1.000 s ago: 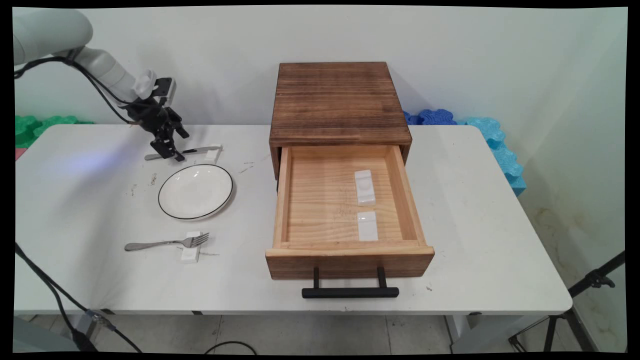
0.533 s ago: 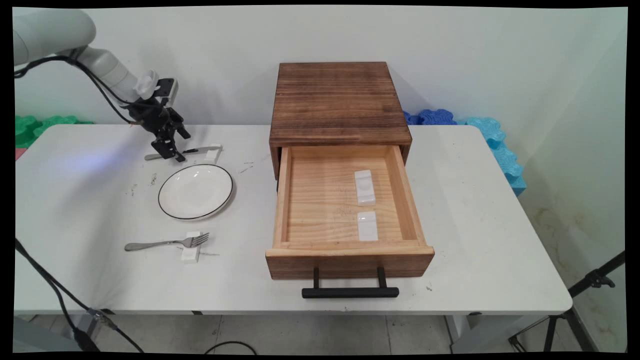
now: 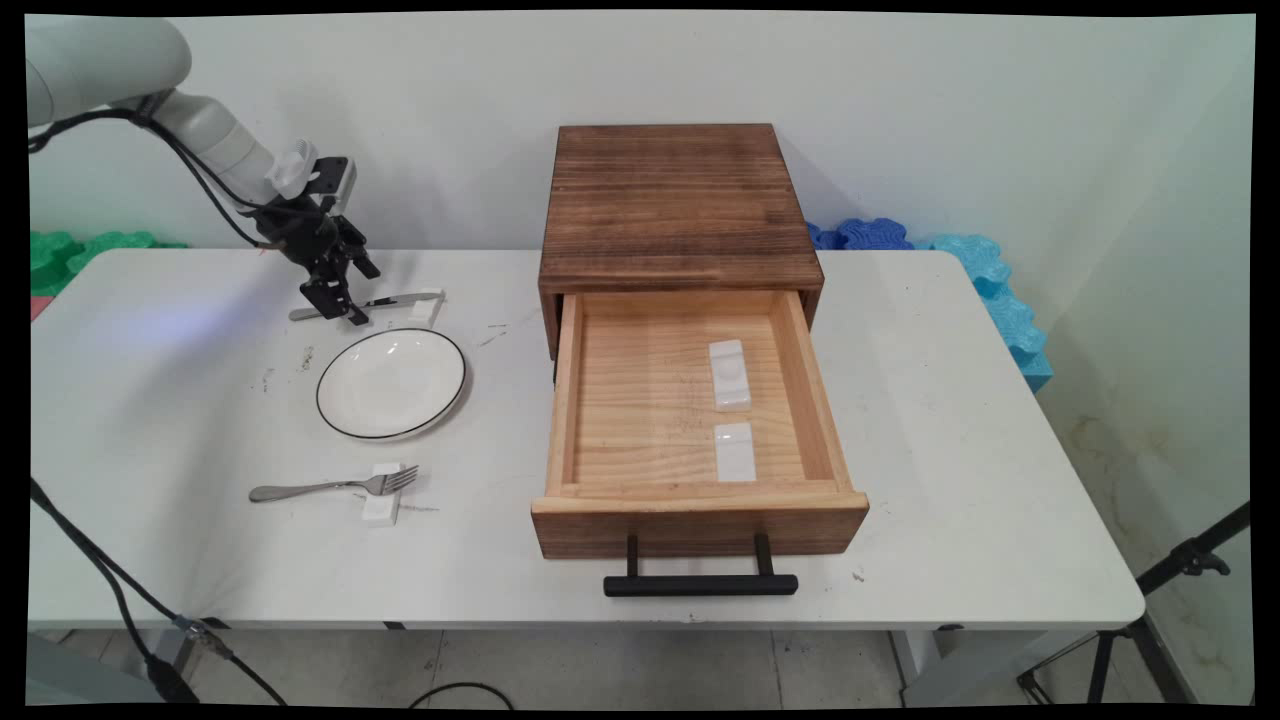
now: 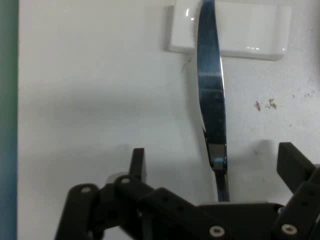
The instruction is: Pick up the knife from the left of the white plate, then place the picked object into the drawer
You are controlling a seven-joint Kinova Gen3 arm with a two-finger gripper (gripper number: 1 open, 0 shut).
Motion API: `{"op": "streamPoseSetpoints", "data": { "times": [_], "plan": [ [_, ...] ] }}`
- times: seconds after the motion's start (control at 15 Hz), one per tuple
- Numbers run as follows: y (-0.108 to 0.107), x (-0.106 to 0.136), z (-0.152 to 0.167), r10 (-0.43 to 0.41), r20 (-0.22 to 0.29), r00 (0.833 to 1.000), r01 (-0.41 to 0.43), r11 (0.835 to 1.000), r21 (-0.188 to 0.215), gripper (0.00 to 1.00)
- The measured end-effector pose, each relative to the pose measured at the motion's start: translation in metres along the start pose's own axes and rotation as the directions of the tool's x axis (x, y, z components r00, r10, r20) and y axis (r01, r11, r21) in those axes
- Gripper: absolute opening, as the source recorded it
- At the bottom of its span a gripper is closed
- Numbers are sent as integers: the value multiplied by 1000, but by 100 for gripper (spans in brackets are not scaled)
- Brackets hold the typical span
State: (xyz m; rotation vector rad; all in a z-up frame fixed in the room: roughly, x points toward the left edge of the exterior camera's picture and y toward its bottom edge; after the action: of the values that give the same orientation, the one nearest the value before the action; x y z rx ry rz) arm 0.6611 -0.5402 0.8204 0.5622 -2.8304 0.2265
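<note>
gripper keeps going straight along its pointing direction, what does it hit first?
Most likely the knife: its handle runs between the open fingers of the gripper, with the table right under it. How much gap is left can't be told.

wall: plain white, standing behind counter
counter: white, lying under everything
floor: grey tiles showing below

lab/test cell | white table against bare wall | tripod leg lower right | foam mats behind table | loose cables lower left
</note>
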Motion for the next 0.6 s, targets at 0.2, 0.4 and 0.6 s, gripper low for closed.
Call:
{"op": "streamPoseSetpoints", "data": {
  "times": [0.2,0.4,0.6],
  "plan": [
    [2,-1,0,2,6,1000,-2,1000,0,0],
    [4,-1,-1,7,11,1000,-7,1000,-1,0],
    [6,-1,-1,10,13,1000,-10,1000,-3,0]
  ]
}}
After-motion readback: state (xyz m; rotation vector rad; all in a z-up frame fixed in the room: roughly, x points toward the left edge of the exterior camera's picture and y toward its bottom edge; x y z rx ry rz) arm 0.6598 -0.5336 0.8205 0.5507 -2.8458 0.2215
